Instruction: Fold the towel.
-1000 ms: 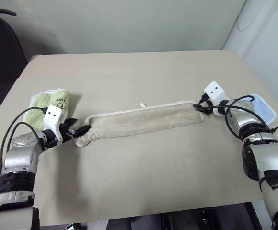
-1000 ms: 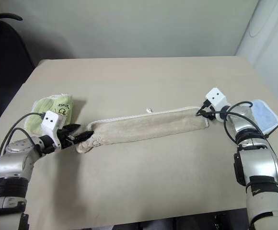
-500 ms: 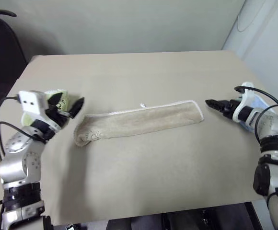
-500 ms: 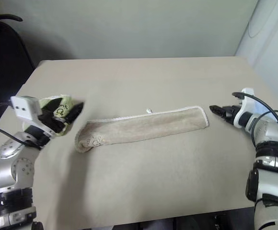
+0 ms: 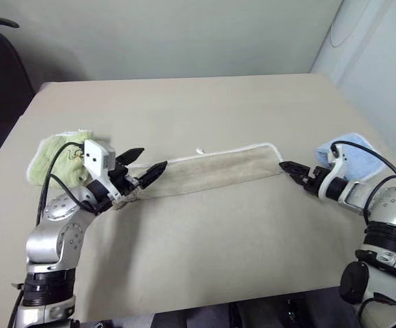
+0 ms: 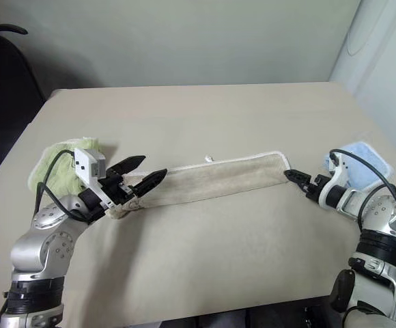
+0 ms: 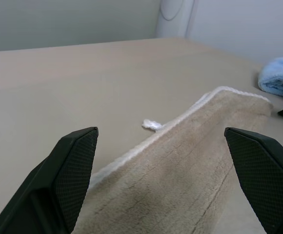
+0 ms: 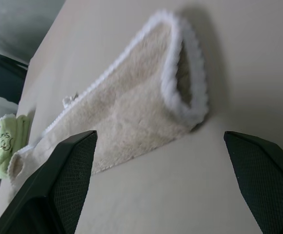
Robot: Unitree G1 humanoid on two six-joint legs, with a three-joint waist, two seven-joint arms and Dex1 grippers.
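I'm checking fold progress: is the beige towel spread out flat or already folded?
Folded lengthwise. The towel lies on the table as a long narrow strip, and the right wrist view shows its white-corded end doubled over in two layers.

Silver arms (image 5: 54,239) (black cables), black fingers (image 5: 153,171) — pointed

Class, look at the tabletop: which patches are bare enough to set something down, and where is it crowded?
Free: the wide strip of table between the far edge and the towel, and the near stretch between towel and front edge. Crowded: the left end, where the left gripper and green towel sit, and the right end by the right gripper and blue towel.
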